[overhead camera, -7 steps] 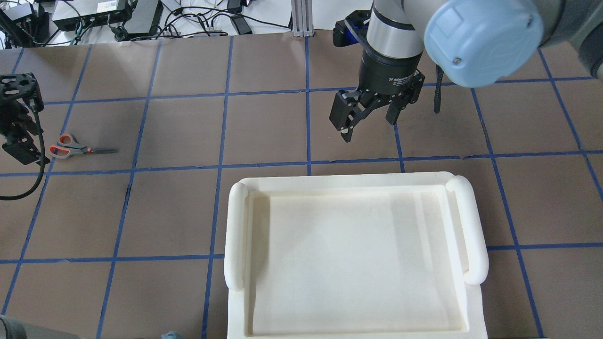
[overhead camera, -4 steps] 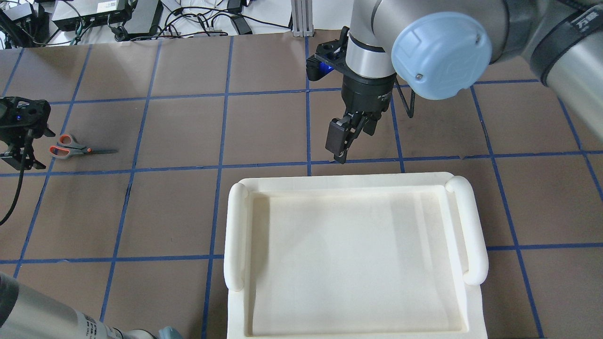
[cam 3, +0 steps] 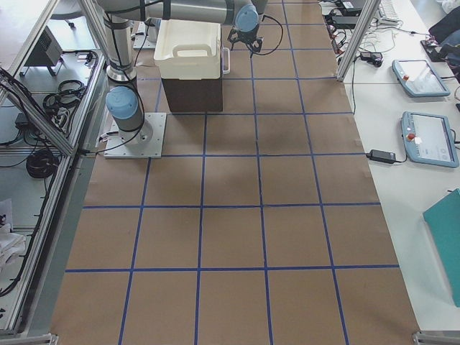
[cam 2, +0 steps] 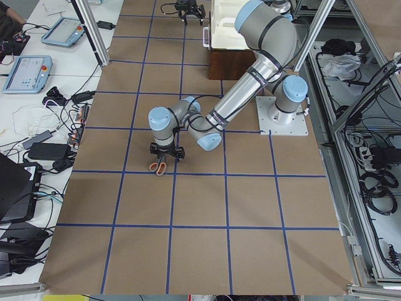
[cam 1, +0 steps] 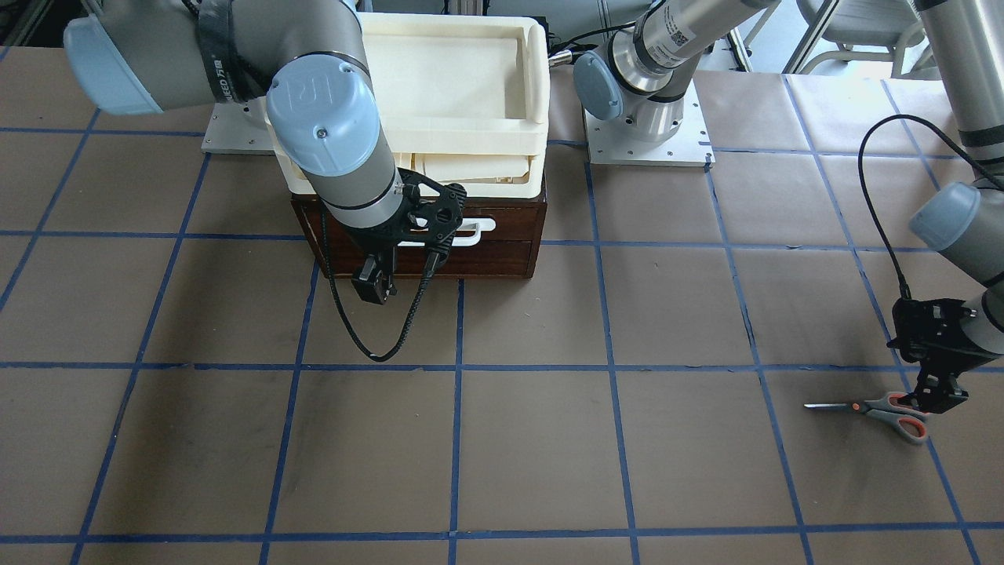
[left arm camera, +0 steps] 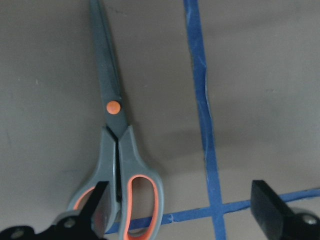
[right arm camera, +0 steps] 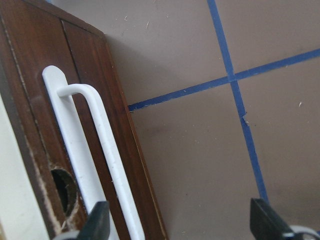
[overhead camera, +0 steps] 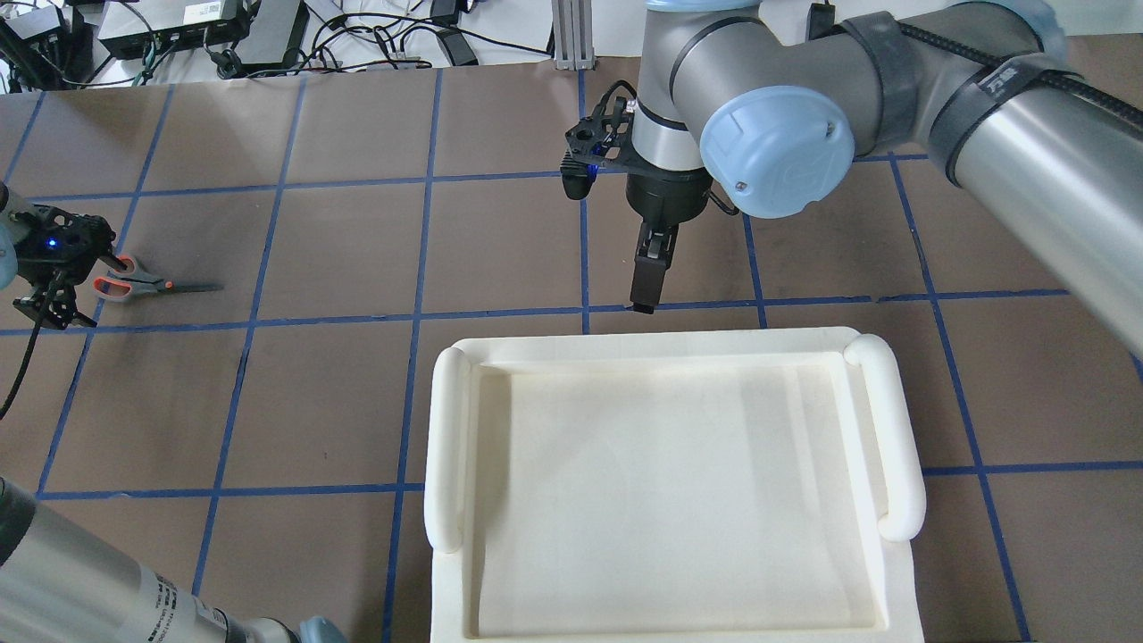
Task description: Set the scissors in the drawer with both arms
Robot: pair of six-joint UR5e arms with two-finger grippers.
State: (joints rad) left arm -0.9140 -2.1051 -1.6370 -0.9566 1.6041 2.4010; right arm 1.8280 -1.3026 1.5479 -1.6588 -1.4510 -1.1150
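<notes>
Left gripper (left arm camera: 182,210) agape over scissors (left arm camera: 117,150) — right gripper (right arm camera: 182,220) agape, straddling handle (right arm camera: 95,135)

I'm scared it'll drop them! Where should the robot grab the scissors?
Probably from straight above, pinching across the grey neck just behind the orange pivot dot. The scissors lie flat and closed, and that part is narrow.

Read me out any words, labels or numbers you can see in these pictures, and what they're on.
"UR", probably: embossed logo on the blue joint cap of the right arm.
Too blurred to read: white print on that arm's black strap.
Too small to read: the sticker on the left arm.
</notes>
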